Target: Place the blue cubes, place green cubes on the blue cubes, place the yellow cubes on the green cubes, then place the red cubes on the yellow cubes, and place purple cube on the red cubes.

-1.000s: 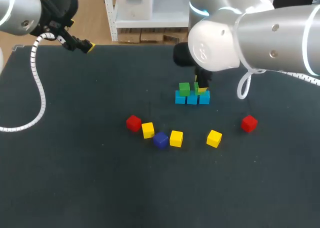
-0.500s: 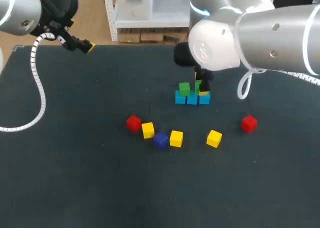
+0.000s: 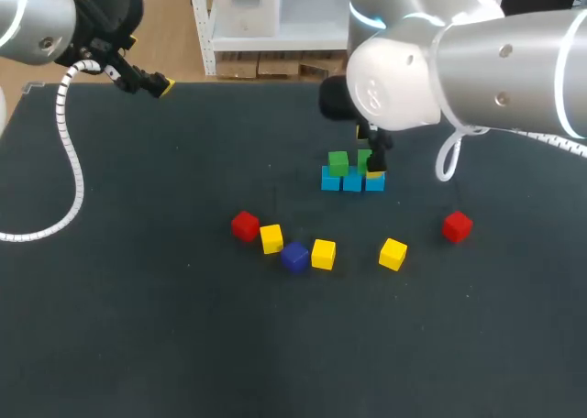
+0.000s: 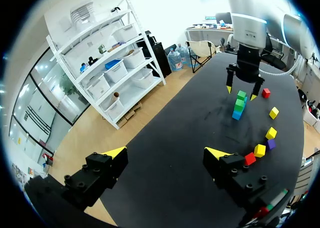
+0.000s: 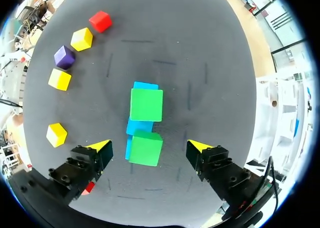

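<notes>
While my right gripper (image 5: 148,145) hung spread over the blue row (image 3: 352,181), both green cubes (image 5: 146,104) sat on it.
The row ran side to side; one green sat toward its left end, the other lay between my fingers (image 5: 92,158), just released. My left gripper (image 4: 166,152) gaped empty.

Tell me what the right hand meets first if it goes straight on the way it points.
The right hand, open, points straight down at the nearer green cube atop the blue cubes. It would likely meet that cube first, though depth is unclear.
</notes>
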{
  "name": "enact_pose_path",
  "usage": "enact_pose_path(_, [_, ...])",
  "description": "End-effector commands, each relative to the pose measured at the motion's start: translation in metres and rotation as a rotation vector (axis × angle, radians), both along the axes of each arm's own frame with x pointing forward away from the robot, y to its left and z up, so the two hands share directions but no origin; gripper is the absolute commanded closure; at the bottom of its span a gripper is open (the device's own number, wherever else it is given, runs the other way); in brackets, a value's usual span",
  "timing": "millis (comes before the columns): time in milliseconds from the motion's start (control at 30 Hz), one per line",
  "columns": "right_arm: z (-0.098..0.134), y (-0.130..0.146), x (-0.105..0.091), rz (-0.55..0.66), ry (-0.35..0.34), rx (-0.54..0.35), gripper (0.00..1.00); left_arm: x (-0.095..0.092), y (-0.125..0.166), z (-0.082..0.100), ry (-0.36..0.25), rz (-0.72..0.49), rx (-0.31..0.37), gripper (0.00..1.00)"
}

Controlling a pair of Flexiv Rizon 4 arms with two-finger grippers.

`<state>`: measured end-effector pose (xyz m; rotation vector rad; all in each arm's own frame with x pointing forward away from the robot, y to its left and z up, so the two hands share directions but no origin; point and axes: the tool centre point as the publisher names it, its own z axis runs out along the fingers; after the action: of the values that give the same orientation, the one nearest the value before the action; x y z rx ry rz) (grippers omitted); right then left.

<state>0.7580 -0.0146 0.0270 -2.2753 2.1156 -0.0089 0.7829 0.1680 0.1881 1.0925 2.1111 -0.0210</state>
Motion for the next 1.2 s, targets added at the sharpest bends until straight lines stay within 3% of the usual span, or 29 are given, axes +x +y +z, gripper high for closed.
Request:
enact_pose_path(33, [0.005, -0.005, 0.001, -0.019, -0.008, 0.015, 0.00, 0.000, 0.001, 0.000, -0.001, -0.006, -0.003, 0.00])
enact_pose_path(267, [0.027, -0.022, 0.006, -0.086, -0.025, 0.056, 0.00, 0.000, 0.001, 0.000, -0.001, -0.006, -0.003, 0.00])
enact_pose_path(533, [0.058, -0.050, -0.008, -0.249, -0.031, 0.104, 0.00, 0.000, 0.001, 0.000, -0.001, -0.006, -0.003, 0.00])
enact_pose_path(767, [0.074, -0.064, -0.038, -0.367, -0.047, 0.114, 0.00, 0.000, 0.001, 0.000, -0.001, -0.006, -0.003, 0.00])
enact_pose_path(900, [0.079, -0.063, -0.060, -0.362, -0.054, 0.131, 0.00, 0.000, 0.001, 0.000, -0.001, -0.006, -0.003, 0.00])
enact_pose_path(1200, [0.067, -0.052, -0.104, -0.388, -0.039, 0.152, 0.00, 0.000, 0.001, 0.000, -0.001, -0.006, -0.003, 0.00])
